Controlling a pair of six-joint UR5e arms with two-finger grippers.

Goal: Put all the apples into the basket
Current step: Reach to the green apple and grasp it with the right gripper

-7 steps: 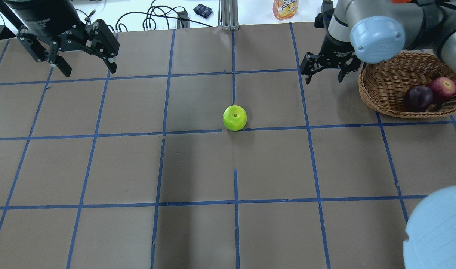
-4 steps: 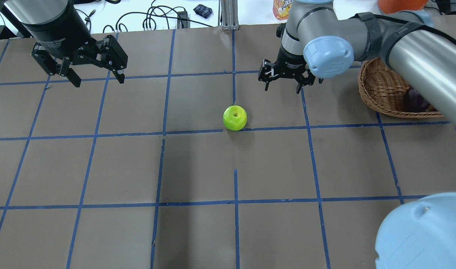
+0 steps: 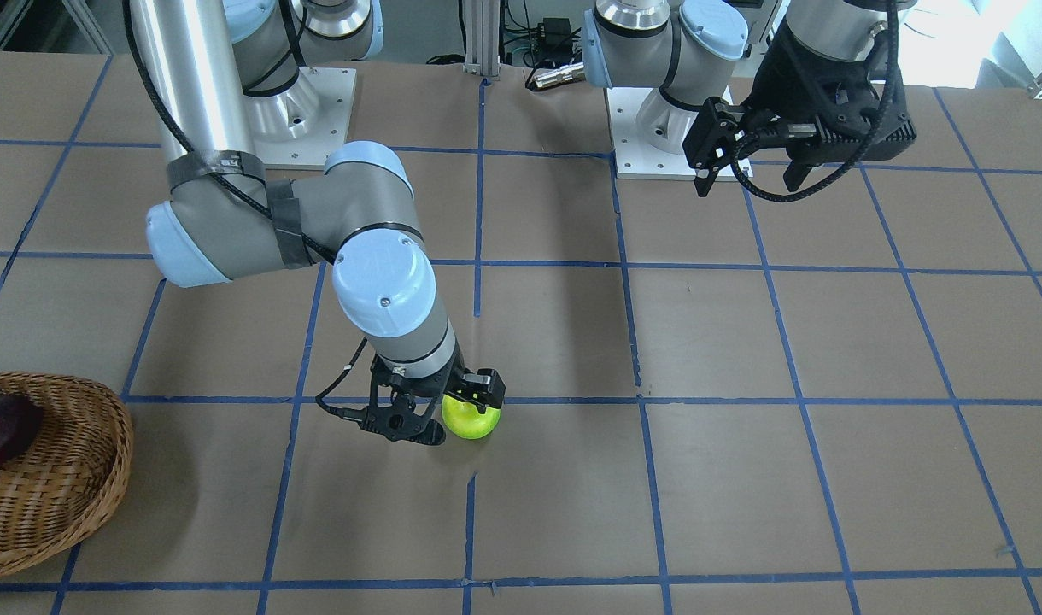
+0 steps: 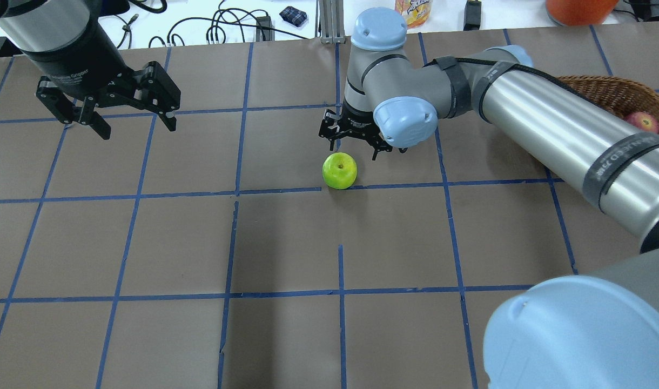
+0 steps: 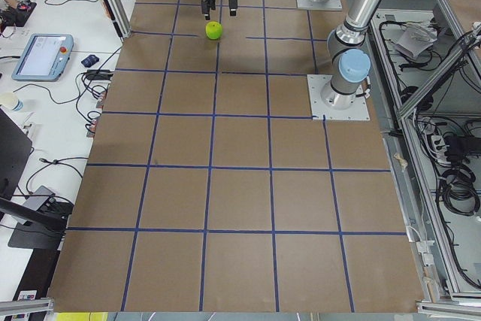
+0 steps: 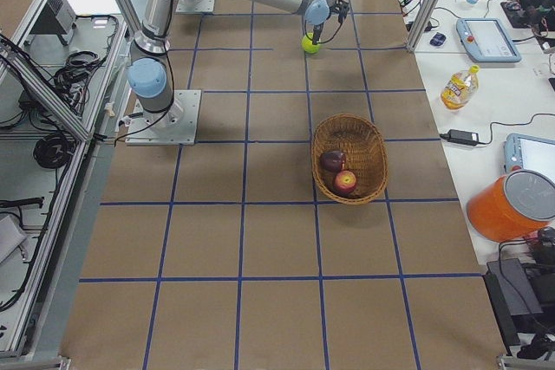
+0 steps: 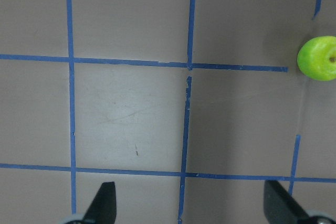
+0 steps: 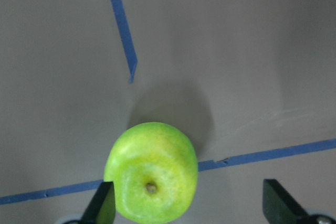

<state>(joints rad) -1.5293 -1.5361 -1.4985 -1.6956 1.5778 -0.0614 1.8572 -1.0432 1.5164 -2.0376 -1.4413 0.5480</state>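
Note:
The lime green apple (image 4: 339, 170) sits on the brown table near its middle; it also shows in the front view (image 3: 470, 418) and the right wrist view (image 8: 151, 171). My right gripper (image 4: 354, 147) is open, low over the apple's far side. The apple lies below its fingers, close to one of them. The wicker basket (image 4: 621, 92) at the far right holds the red apple (image 4: 644, 121) and the maroon apple (image 6: 330, 160). My left gripper (image 4: 136, 127) is open and empty, above the far left of the table.
My right arm stretches across the table's right half from the near right corner and hides part of the basket. Beyond the far edge stand a juice bottle (image 4: 413, 11), an orange bucket (image 4: 578, 8) and cables (image 4: 221, 27). Blue tape lines grid the table.
My right gripper has swung left from beside the basket to just over the green apple, staying open. My left gripper has shifted only slightly. The apple has not moved.

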